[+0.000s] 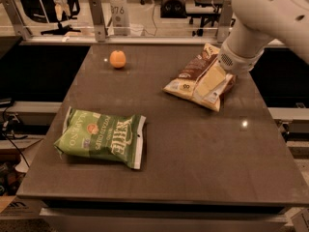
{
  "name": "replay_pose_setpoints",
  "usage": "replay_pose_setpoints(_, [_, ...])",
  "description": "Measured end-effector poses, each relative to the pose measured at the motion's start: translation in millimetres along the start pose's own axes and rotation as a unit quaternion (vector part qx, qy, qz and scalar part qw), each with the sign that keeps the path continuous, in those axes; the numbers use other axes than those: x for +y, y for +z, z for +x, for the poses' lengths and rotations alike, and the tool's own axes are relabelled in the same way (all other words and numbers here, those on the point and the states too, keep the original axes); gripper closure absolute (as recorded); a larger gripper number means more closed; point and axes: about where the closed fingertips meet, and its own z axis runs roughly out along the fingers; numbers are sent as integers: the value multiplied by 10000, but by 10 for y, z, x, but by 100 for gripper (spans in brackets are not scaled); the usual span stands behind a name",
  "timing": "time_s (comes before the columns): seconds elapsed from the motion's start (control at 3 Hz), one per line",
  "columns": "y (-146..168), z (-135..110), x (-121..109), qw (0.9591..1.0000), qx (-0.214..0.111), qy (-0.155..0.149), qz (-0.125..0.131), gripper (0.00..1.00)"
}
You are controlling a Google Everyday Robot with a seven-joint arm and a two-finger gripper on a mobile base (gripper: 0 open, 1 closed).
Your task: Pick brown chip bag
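Observation:
The brown chip bag (191, 73) lies flat at the far right of the dark table (193, 153), with its tan end toward me. My gripper (211, 82) comes down from the white arm at the upper right and sits right over the bag's right half, covering part of it. I cannot tell whether it touches the bag.
A green Kettle chip bag (101, 137) lies at the front left. A small orange (117, 59) sits at the back left. A metal rail and office furniture stand behind the table's far edge. The white arm (263, 13) fills the upper right corner.

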Motion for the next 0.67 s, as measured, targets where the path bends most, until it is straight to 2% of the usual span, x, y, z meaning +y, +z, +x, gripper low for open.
replay_pose_setpoints(0.33, [205, -24, 60, 9999, 82, -9, -119, 0])
replay_pose_setpoints(0.67, [270, -66, 170, 9994, 44, -54, -328, 0])
